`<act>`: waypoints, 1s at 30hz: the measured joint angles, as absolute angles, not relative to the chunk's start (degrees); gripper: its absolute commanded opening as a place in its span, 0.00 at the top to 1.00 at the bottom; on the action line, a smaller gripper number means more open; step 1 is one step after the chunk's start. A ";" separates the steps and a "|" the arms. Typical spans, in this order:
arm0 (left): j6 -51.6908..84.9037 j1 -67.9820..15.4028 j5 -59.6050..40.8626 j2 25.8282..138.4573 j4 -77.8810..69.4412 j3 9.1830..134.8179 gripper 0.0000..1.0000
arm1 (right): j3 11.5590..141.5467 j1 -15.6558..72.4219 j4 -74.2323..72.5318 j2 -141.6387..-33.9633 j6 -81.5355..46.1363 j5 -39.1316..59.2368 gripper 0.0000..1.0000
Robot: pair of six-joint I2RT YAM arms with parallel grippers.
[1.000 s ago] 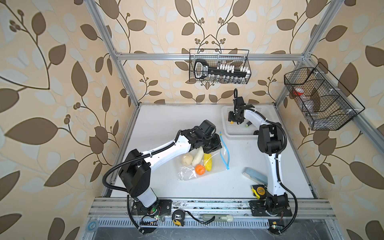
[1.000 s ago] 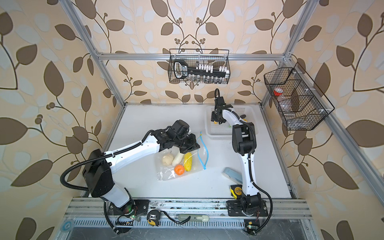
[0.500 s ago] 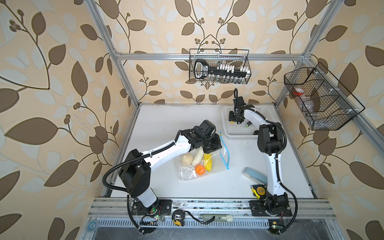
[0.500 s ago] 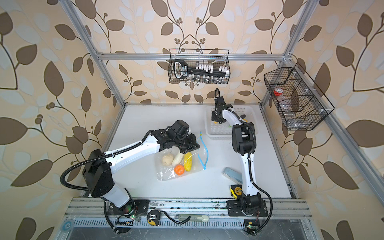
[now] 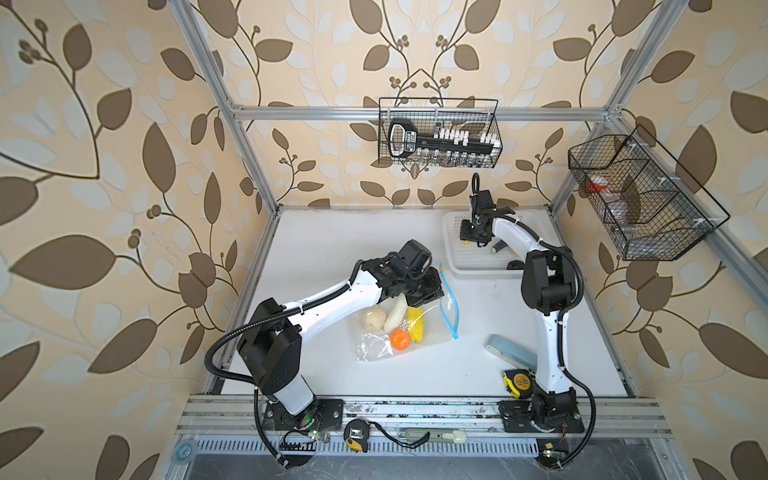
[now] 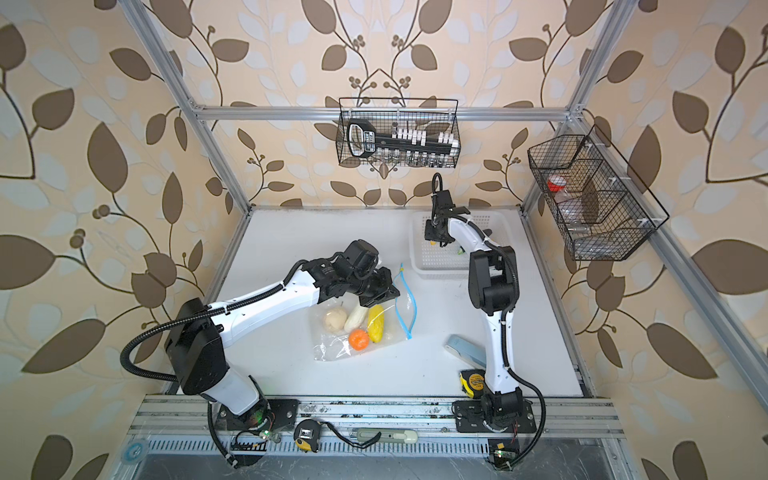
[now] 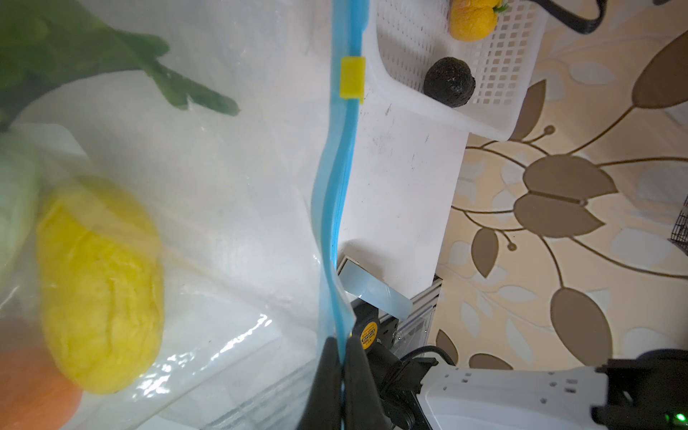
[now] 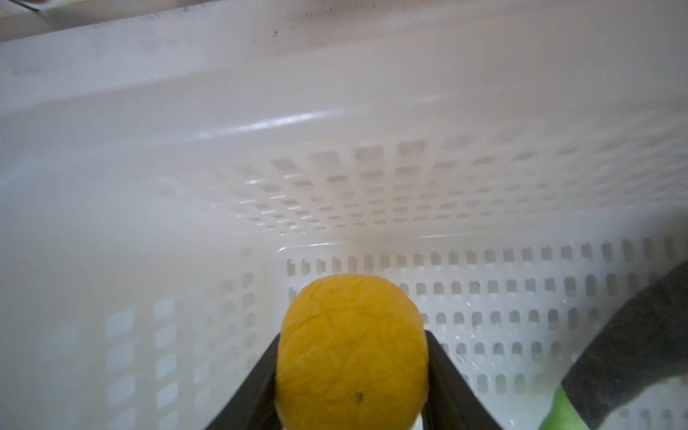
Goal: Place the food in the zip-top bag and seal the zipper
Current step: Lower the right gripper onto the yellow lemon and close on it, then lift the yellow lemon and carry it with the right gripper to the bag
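The clear zip-top bag (image 5: 432,328) (image 6: 390,328) lies mid-table, its mouth facing right. Inside lie food pieces: beige (image 5: 374,319), pale green-white (image 5: 395,313), yellow (image 5: 415,324) (image 7: 100,283), orange (image 5: 400,338), and a leafy green one (image 7: 74,48). My left gripper (image 5: 432,286) (image 7: 340,348) is shut on the light-blue zipper (image 7: 337,186) (image 5: 451,299); the yellow slider tab (image 7: 352,77) sits further along. My right gripper (image 5: 471,239) (image 8: 352,335) reaches into the white basket (image 5: 469,266), shut on a yellow-orange round piece (image 8: 352,353) (image 7: 473,18).
A dark piece (image 7: 449,82) with a light green end and a blackish round one also lie in the basket. A pale blue-grey case (image 5: 509,351) and a tape measure (image 5: 517,382) sit by the right arm's base. Wire baskets (image 5: 438,133) (image 5: 636,195) hang on the walls.
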State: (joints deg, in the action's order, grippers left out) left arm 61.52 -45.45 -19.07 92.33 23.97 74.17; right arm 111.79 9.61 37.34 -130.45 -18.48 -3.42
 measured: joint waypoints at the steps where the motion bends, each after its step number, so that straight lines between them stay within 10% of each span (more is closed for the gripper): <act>1: 61.52 -45.45 -19.07 92.33 23.97 74.17 1.00 | 110.87 9.61 37.15 -129.49 -18.61 -3.42 0.50; 30: 61.47 -45.45 -19.05 92.44 25.41 75.50 1.00 | 77.73 17.80 34.81 -91.50 -20.56 -1.19 0.50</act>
